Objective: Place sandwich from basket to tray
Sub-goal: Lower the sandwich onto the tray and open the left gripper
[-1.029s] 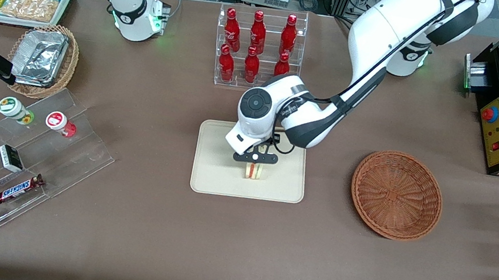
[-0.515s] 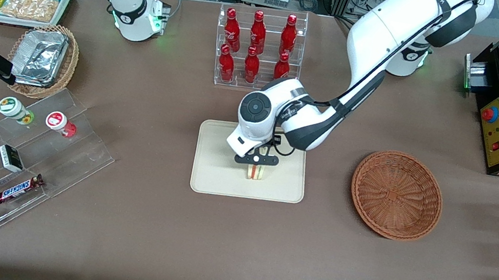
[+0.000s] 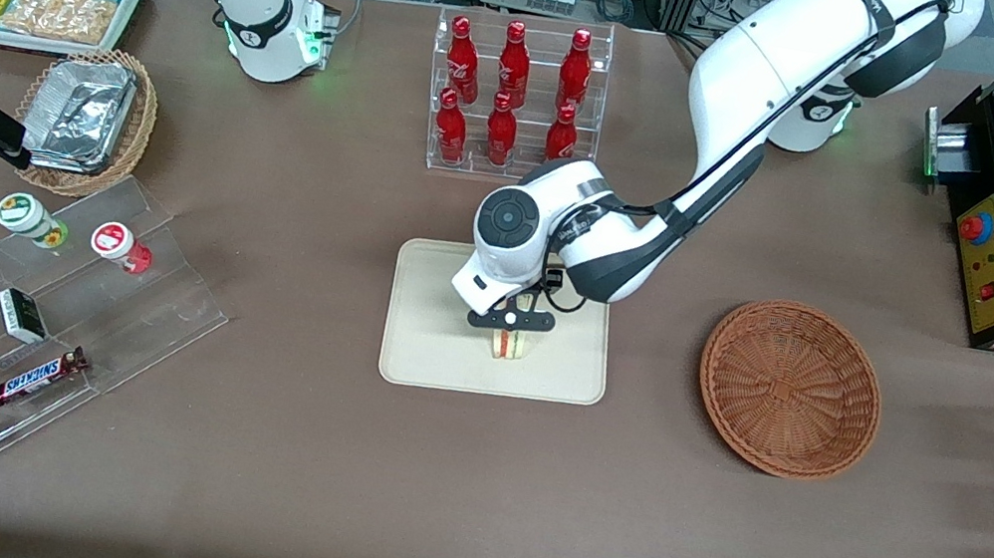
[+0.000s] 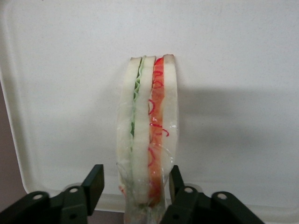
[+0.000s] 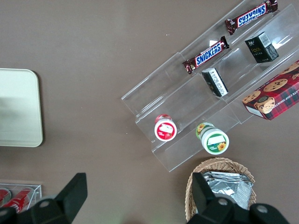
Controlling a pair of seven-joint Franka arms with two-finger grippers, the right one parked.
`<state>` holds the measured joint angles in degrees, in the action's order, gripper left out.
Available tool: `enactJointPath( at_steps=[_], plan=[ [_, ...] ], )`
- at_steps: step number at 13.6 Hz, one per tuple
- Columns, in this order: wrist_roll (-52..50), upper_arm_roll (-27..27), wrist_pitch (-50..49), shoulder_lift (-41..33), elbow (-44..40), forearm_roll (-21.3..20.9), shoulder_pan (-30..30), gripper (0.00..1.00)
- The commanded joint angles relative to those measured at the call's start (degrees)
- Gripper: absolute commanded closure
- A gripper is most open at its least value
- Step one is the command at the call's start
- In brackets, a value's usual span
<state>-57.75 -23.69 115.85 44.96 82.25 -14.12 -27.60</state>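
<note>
1. Six red bottles [image 3: 510,94] stood in a rack farther from the front camera than the tray [image 3: 435,349].
2. The sandwich [image 4: 148,135] stood on the tray, the pincer [image 4: 133,186] spread apart around it.
3. The basket [image 3: 790,389] beside the tray held nothing.

text: SNICKERS | on: two candy bars [image 5: 208,55] [image 3: 40,375] | place: clear acrylic stepped stand [image 5: 201,93] | gripper [image 3: 510,321]: no text

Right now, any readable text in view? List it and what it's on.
"SNICKERS": two candy bars on the acrylic riser.
Black boxes, cookie box, cup lids, red bottles: print too small to read.
Sandwich, tray, gripper: none.
</note>
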Motion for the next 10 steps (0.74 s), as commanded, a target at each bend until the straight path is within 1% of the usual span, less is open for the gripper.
enactJointPath(
  at_steps=[1,4,7,10],
  plan=[
    [-1.32,0.49,-0.98,0.65,-2.0,-1.09,-1.05,0.0],
    [-1.4,0.4,-2.2,-0.14,-3.66,-0.83,-0.96,0.0],
    [-0.88,0.05,-8.61,-0.66,-9.46,-0.3,-0.52,0.0],
    [0.0,-0.13,-11.08,-3.64,-10.62,0.49,0.71,0.0]
  ],
)
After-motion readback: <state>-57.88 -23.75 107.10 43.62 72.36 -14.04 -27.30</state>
